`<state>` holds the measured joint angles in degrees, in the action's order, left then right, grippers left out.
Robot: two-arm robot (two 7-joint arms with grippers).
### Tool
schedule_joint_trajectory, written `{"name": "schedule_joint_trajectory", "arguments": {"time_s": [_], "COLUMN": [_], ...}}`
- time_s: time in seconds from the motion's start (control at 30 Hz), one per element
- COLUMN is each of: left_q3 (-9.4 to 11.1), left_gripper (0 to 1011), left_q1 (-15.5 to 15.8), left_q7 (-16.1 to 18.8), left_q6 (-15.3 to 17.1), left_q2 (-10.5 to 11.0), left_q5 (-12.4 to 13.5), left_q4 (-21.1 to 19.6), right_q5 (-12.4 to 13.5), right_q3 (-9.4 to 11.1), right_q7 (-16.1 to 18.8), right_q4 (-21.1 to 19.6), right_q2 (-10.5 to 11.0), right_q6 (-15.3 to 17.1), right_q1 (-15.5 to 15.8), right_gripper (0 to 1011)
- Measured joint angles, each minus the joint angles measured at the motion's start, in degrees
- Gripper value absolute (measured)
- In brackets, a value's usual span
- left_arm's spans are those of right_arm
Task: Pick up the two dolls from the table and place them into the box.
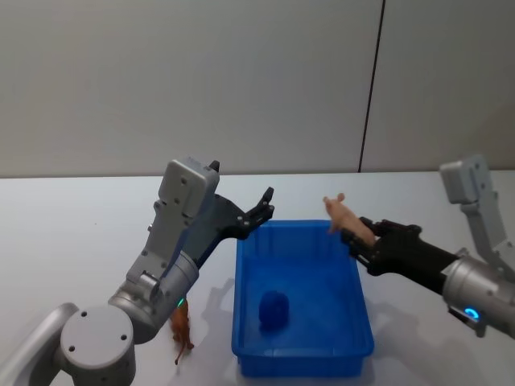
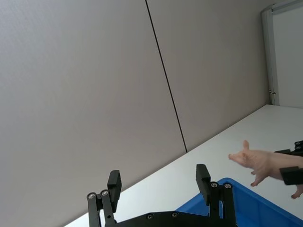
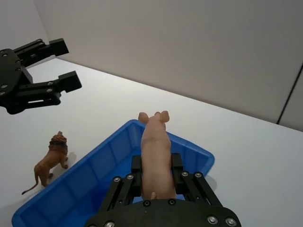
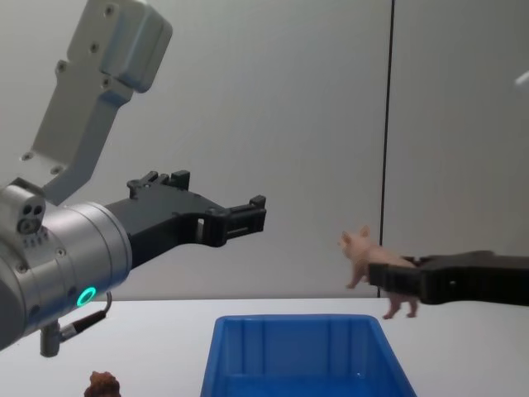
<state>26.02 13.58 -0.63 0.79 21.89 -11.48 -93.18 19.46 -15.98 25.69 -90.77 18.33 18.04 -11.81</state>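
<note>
The pale pink pig doll [image 1: 341, 215] hangs above the far right corner of the blue box [image 1: 302, 355], and my right gripper [image 1: 355, 236] is shut on its rear. In the right wrist view the pig [image 3: 155, 142] sits between the fingers [image 3: 176, 166], over the box [image 3: 94, 177]. The reddish-brown lion doll [image 1: 182, 328] stands on the table [image 1: 72, 241] just left of the box, also seen as lion [image 3: 50, 160]. My left gripper [image 1: 262, 211] is raised above the box's far left corner, open and holding nothing, with its fingers [image 2: 204, 177] spread.
A small dark blue lump [image 1: 273, 309] lies on the box floor. A grey wall with a dark vertical seam [image 1: 369, 88] stands behind the table. White tabletop stretches left of the lion and right of the box.
</note>
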Motion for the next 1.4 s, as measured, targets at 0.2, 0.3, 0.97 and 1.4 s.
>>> {"name": "schedule_joint_trajectory", "arguments": {"time_s": [0.2, 0.3, 0.97, 1.4], "left_q3": [0.0, 0.0, 0.0, 0.0], "left_gripper": [1001, 1001, 1001, 1001], "left_q1": [0.0, 0.0, 0.0, 0.0], "left_q7": [0.0, 0.0, 0.0, 0.0], "left_q6": [0.0, 0.0, 0.0, 0.0], "left_q2": [0.0, 0.0, 0.0, 0.0], "left_q5": [0.0, 0.0, 0.0, -0.01], "left_q4": [0.0, 0.0, 0.0, 0.0], "right_q5": [-0.87, -1.36, -0.79, 3.3], "right_q3": [-1.27, -1.89, -1.86, 1.5], "right_q7": [1.17, 1.42, -1.54, -2.7], "right_q4": [1.71, 2.65, 3.8, 1.21], "right_q2": [-1.67, -2.38, -2.27, 2.62], "right_q6": [0.72, 1.06, 0.37, -1.4], "right_q1": [-1.57, -2.21, -2.24, 1.7], "right_gripper": [393, 487, 1001, 1001]}}
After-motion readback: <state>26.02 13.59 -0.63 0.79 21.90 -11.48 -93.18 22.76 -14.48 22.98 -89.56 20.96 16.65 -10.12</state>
